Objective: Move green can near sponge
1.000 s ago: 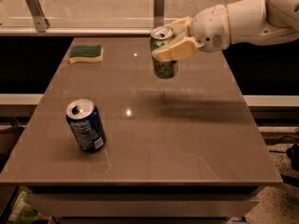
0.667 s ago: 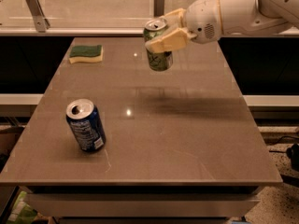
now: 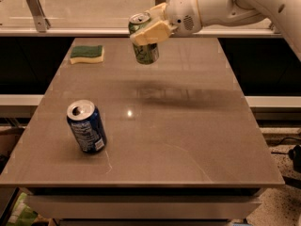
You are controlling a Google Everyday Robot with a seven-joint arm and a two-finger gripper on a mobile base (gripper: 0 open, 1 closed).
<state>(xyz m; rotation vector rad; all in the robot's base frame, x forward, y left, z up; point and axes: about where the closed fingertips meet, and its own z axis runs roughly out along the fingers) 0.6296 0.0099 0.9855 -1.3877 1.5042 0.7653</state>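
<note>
The green can (image 3: 146,52) is held in the air above the far middle of the table, tilted a little, its silver top showing. My gripper (image 3: 151,28) is shut on the can's upper half, reaching in from the upper right on the white arm. The sponge (image 3: 87,53), dark green over yellow, lies flat at the far left of the table, to the left of the can and apart from it.
A dark blue can (image 3: 86,126) stands on the near left of the brown table (image 3: 188,140). A rail with metal brackets (image 3: 36,8) runs behind the table's far edge. The floor and a dark cable show at the lower right.
My gripper has carried the green can leftward and slightly farther back, toward the sponge. The blue can and sponge have not moved.
</note>
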